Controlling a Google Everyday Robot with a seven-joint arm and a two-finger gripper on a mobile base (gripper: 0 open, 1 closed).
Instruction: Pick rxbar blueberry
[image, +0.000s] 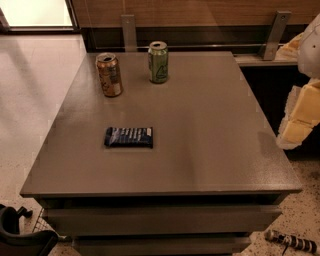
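One bar (128, 137) lay flat left of centre, nearer the front edge. Likely light, thin and slick (wrapper crinkles), best pinched across its short width. The gripper (299, 117) hung off the right edge, wide or narrow I couldn't tell. Near the far-left corner stood one brown can (109, 75), and at the middle of the back one green can (158, 62).

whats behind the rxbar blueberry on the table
Behind the rxbar blueberry: brown-orange can and green can, both upright, apart. Nothing is covered. Gripper in view; arm at right edge.
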